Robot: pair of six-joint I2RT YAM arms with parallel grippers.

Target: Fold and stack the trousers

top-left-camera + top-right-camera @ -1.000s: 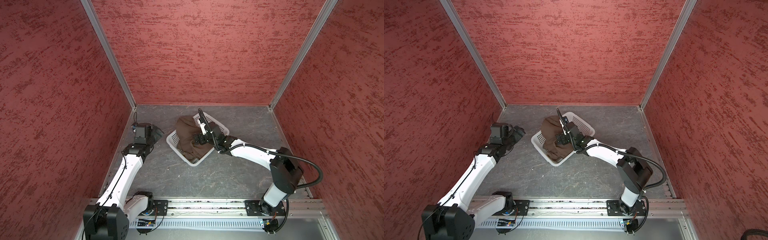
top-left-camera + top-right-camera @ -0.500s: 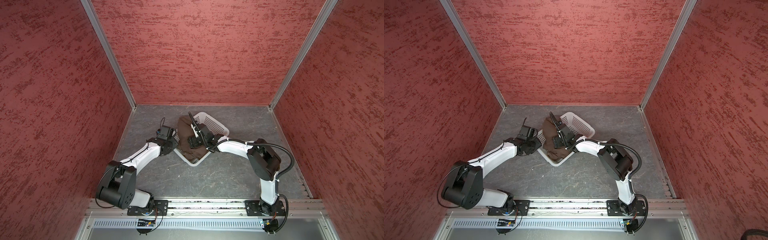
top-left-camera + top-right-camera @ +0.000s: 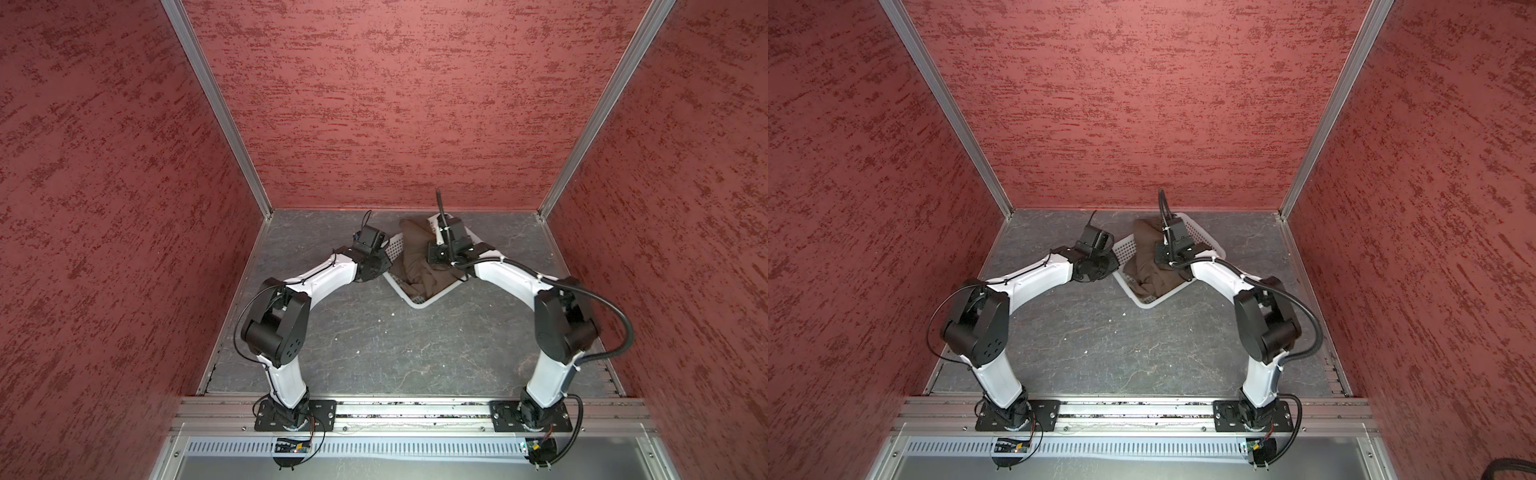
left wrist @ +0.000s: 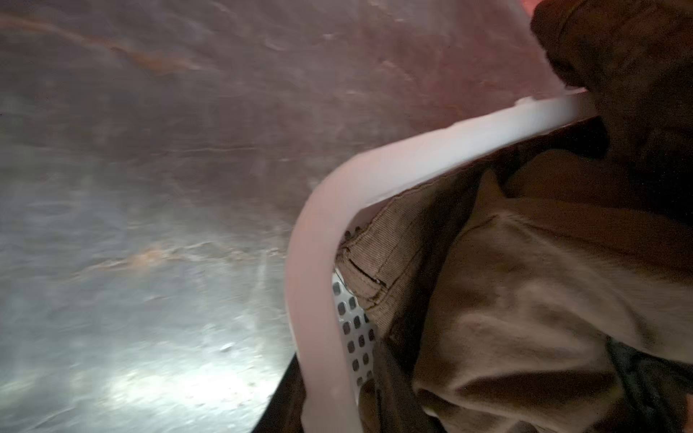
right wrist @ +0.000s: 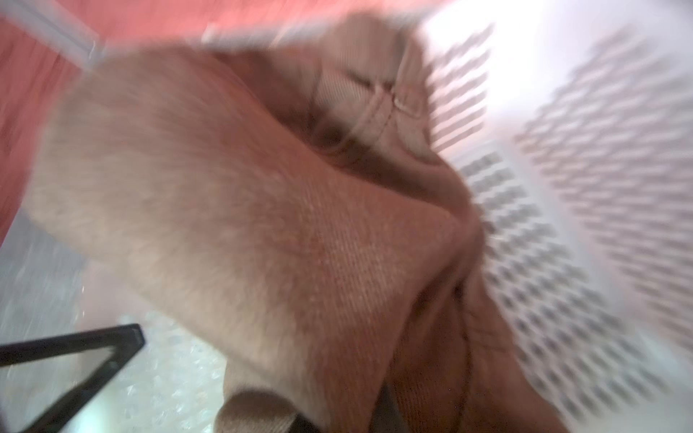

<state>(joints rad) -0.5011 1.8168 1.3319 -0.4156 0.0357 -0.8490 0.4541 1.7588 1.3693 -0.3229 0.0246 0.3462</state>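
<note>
Within the last second the left arm (image 3: 324, 278) has swung in from the left edge of the table (image 3: 374, 340), where it stood well apart from everything. It is now folded with its elbow low and back, and its forearm reaches for the near-left side of the basket (image 3: 419, 302). The right arm (image 3: 507, 274) was already over the basket; its elbow has drawn back and its wrist tips down into the cloth. The basket itself has slid a little toward the rear wall. The trousers (image 3: 419, 270) are still a crumpled heap inside it, with one part draped over the rear-left rim, so nothing is unfolded or laid out yet. Both sets of jaws stood wide a second ago and have since narrowed. The left gripper (image 3: 390, 259) sits at the basket's corner. In the left wrist view the white rim (image 4: 322, 232) runs down between two dark fingers, one outside the wall and one inside, so it looks clamped on the basket. The right gripper (image 3: 1163, 259) is buried in the heap. In the blurred right wrist view the folds (image 5: 442, 270) gather toward where its fingers sit, so it looks clenched on the trousers, though the fingertips stay hidden. I take this as the set-up for pulling the garment out while the basket is held still.
</note>
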